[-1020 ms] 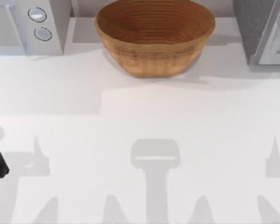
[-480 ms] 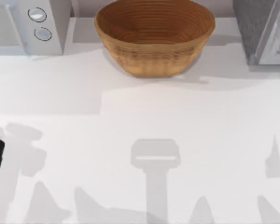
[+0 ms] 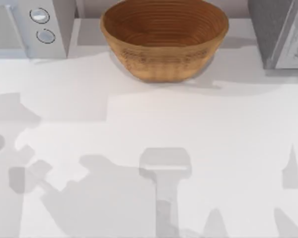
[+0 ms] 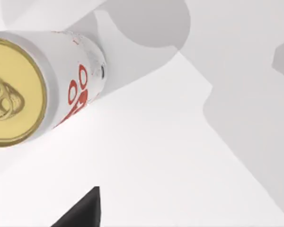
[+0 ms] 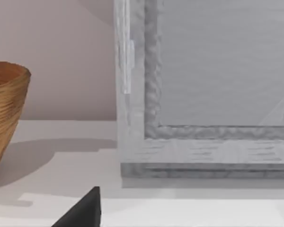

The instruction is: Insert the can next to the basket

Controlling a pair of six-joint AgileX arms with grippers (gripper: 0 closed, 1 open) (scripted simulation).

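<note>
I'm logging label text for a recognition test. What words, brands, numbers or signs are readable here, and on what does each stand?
No text can be read as words.
The can: red markings on its side, seen at a slant; loops like "o" shapes, no legible word.
The can's gold end: a pull tab, no lettering legible.
The white appliance: two round knobs, no readable marks.
The basket: ridged rings, no lettering.

The left arm's dark form has left the table's [image 3: 188, 124] left edge; its shadow now spreads wider.
</note>
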